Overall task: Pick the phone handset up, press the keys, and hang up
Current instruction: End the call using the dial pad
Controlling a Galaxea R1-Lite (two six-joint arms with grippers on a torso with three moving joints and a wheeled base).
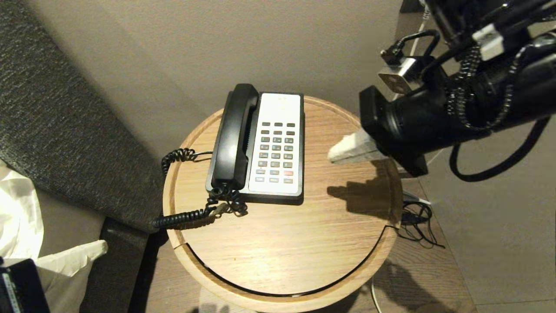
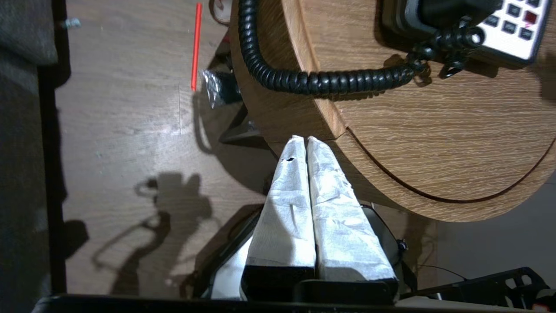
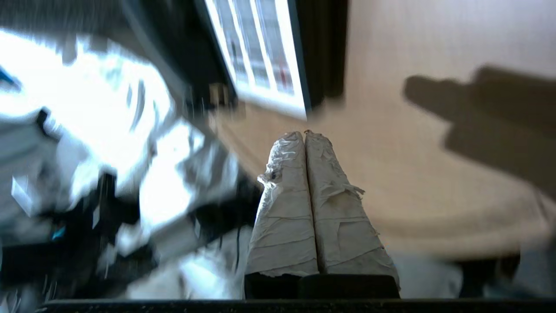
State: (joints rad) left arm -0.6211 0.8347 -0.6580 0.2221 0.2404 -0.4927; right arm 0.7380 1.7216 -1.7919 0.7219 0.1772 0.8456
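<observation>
The black phone handset point(image 1: 233, 134) lies in its cradle on the left side of the phone base. Its black coiled cord point(image 1: 191, 215) loops off the table's left edge and shows in the left wrist view point(image 2: 321, 80). The keys point(image 1: 276, 150) sit on the white faceplate beside it, with a corner of them in the left wrist view point(image 2: 517, 21). My right gripper point(image 1: 332, 155) hovers above the table to the right of the phone, its white-wrapped fingers shut and empty point(image 3: 304, 134). My left gripper point(image 2: 302, 140) is shut and empty, low beside the table's near-left edge, in the lower-left corner of the head view.
The phone stands on a round wooden table point(image 1: 282, 243) with a raised rim. A dark upholstered headboard point(image 1: 65, 130) and white bedding point(image 1: 21, 217) lie to the left. Thin cables point(image 1: 417, 221) lie on the floor at the right. A red straw point(image 2: 196, 43) lies on the floor.
</observation>
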